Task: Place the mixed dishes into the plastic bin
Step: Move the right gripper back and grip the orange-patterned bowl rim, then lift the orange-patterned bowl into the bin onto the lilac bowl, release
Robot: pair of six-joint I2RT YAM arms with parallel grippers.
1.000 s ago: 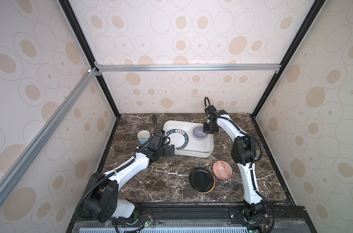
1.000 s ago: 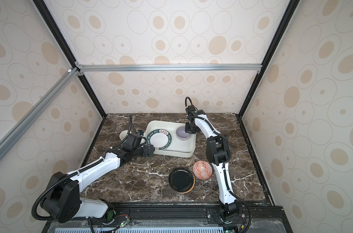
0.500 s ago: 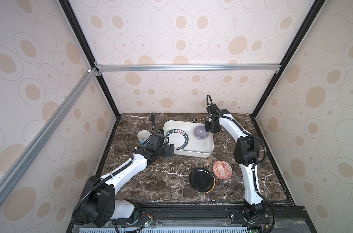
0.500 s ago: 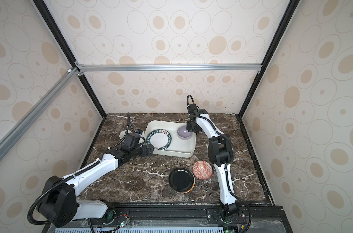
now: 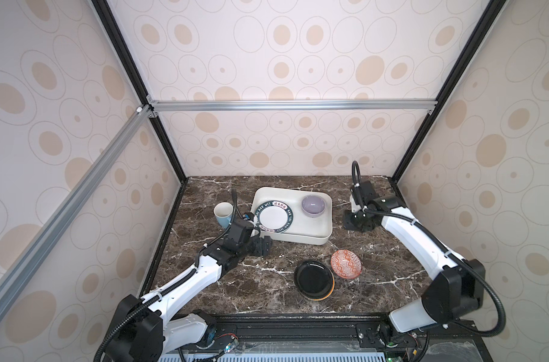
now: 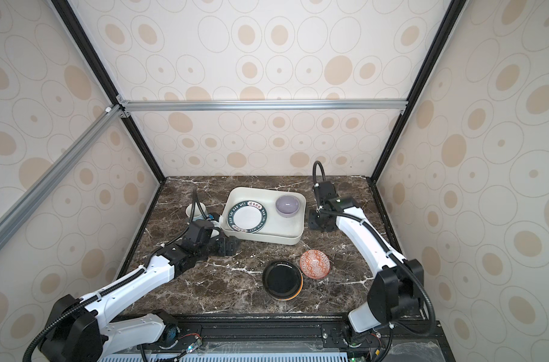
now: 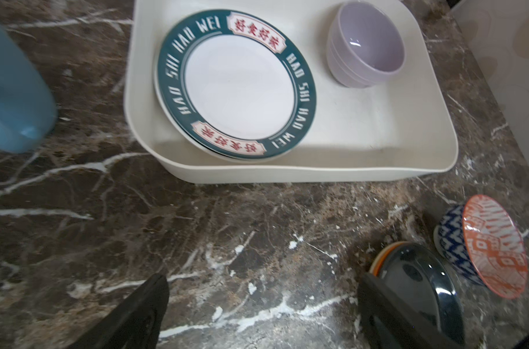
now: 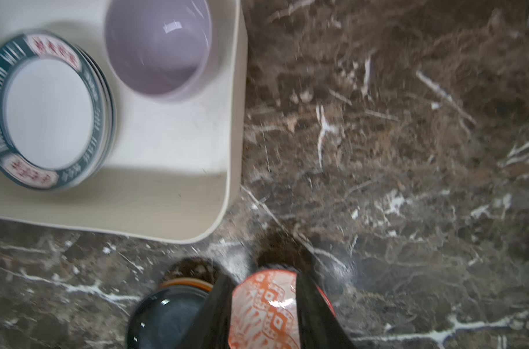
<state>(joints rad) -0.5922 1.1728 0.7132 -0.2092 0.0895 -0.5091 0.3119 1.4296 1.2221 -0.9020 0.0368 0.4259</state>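
The off-white plastic bin (image 5: pixel 298 240) holds a white plate with a dark printed rim (image 5: pixel 274 217) and a lilac bowl (image 5: pixel 313 205). A light-blue mug (image 5: pixel 223 213) stands left of the bin. In front of it lie a glossy black plate (image 5: pixel 314 279) with an orange edge underneath and a red-patterned bowl (image 5: pixel 346 262). My left gripper (image 5: pixel 262 246) is wide open and empty over bare marble at the bin's front left corner (image 7: pixel 172 169). My right gripper (image 5: pixel 348 221) hovers just right of the bin, its fingers (image 8: pixel 305 290) apart and holding nothing.
The dark marble table (image 5: pixel 223 282) is enclosed by patterned walls and black frame posts (image 5: pixel 401 175). The right arm's long white link (image 5: pixel 417 238) passes over the table's right side, beside the red-patterned bowl.
My right gripper opened, let go of the lilac bowl in the bin, then moved out to the right and nearer. The left gripper drew back slightly toward the front.
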